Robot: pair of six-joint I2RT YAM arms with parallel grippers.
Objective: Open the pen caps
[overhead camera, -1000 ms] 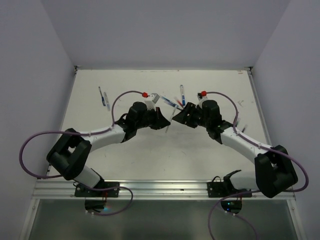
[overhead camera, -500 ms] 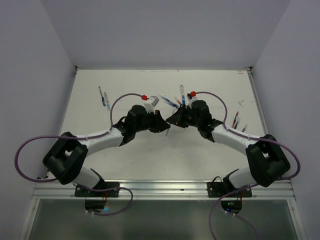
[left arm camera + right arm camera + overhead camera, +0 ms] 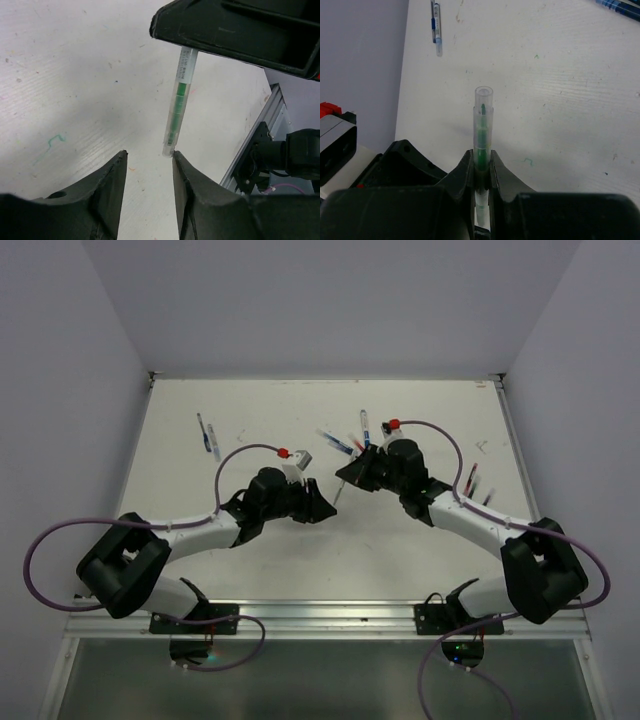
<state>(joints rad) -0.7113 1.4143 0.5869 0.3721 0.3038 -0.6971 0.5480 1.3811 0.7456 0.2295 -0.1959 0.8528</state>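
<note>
right claw (image 3: 481,159) clamps a clear, green-cored pen (image 3: 483,117); left claw (image 3: 149,159) apart, empty, pen's end near one finger.

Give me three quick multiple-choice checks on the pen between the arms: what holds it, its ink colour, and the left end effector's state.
1. What holds the clear pen?
A. right end effector
B. left end effector
C. neither

2. What colour is the ink inside it?
A. red
B. green
C. black

3. The left end effector is:
A. shut on the pen
B. open
C. out of view

Answers:
1 A: the right wrist view shows its fingers clamped on the barrel.
2 B: a green core shows through the clear barrel.
3 B: the left wrist view shows a gap between its fingers, with the pen's end near one fingertip and not pinched.
</note>
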